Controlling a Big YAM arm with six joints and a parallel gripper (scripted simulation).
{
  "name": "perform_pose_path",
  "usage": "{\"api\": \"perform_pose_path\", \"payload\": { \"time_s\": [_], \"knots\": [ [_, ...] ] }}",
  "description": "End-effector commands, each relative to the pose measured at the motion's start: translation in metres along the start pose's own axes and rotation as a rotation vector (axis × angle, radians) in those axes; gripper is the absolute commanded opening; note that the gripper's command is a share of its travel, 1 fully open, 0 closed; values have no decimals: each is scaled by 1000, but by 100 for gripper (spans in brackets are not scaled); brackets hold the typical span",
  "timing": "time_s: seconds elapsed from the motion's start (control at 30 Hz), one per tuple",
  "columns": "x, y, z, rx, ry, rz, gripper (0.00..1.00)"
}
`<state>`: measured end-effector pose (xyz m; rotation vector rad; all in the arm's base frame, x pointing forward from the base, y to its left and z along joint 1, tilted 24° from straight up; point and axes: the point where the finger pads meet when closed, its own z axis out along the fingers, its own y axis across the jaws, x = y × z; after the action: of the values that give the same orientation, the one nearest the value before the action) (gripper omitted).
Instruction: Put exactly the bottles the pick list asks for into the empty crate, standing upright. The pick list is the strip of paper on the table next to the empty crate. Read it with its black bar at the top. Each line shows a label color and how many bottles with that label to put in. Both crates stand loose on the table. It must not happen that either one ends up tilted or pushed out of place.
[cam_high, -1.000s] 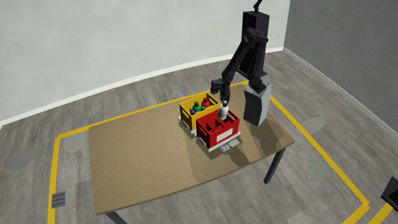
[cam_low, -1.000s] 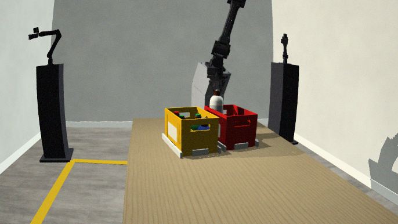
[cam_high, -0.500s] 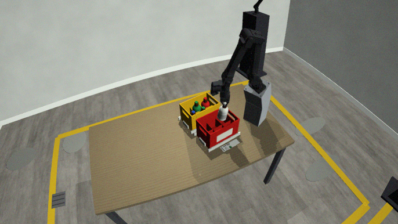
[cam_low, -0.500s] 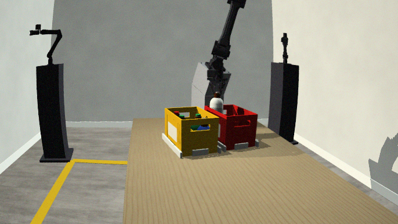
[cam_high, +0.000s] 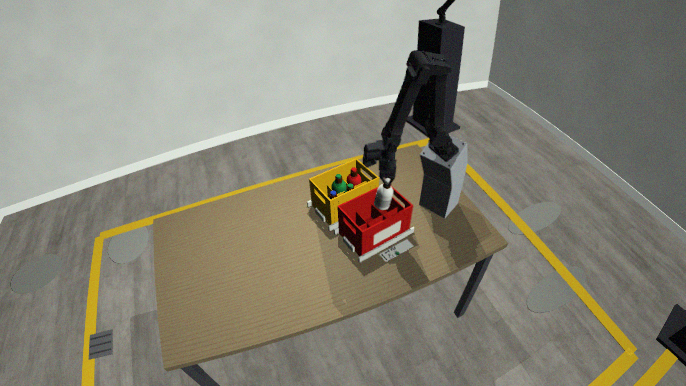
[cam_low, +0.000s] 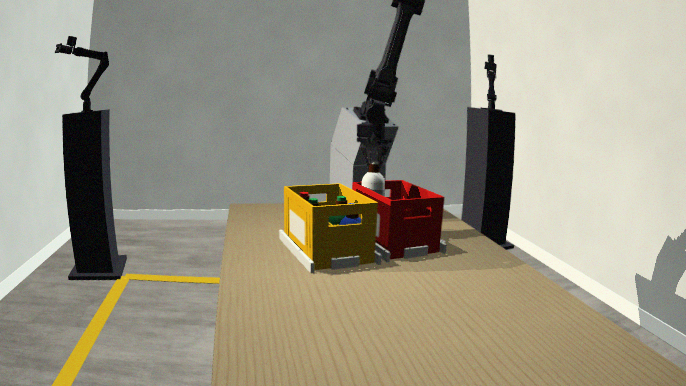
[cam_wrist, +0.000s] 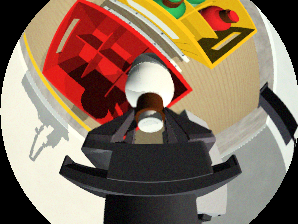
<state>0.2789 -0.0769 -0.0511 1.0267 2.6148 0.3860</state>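
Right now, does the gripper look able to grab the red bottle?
Probably not yet: the gripper is occupied with the white bottle, though the red bottle's top looks uncovered.

Open cells beside the bottle, a crate and a pedestal close by

Seen from the top view, the red crate (cam_high: 365, 242) (cam_low: 410, 235) (cam_wrist: 92, 20) has open cells toward 8 o'clock of the white bottle (cam_high: 384, 196) (cam_low: 373, 181) (cam_wrist: 150, 82), which the gripper (cam_high: 387, 181) (cam_low: 375, 162) (cam_wrist: 150, 120) holds. Walls and dividers (cam_wrist: 97, 52) bound them. At 11 o'clock, the yellow crate (cam_high: 339, 203) (cam_low: 345, 245) (cam_wrist: 200, 47) leaves only a narrow gap. The pedestal (cam_high: 440, 185) (cam_low: 342, 145) blocks 2 o'clock. A broad approach over the table (cam_high: 240, 280) (cam_low: 425, 320) (cam_wrist: 230, 90) opens at 8 o'clock.
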Motion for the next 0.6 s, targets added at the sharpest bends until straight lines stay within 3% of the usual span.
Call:
{"api": "perform_pose_path", "payload": {
  "time_s": [0.0,0.37,0.4,0.57],
  "knots": [
    [-12,3,4,3,-34,-1,0],
    [-17,5,12,1,-41,-4,0],
    [-23,8,8,-8,-65,-15,0],
    [-17,5,19,1,-40,-3,0]
  ]
}}
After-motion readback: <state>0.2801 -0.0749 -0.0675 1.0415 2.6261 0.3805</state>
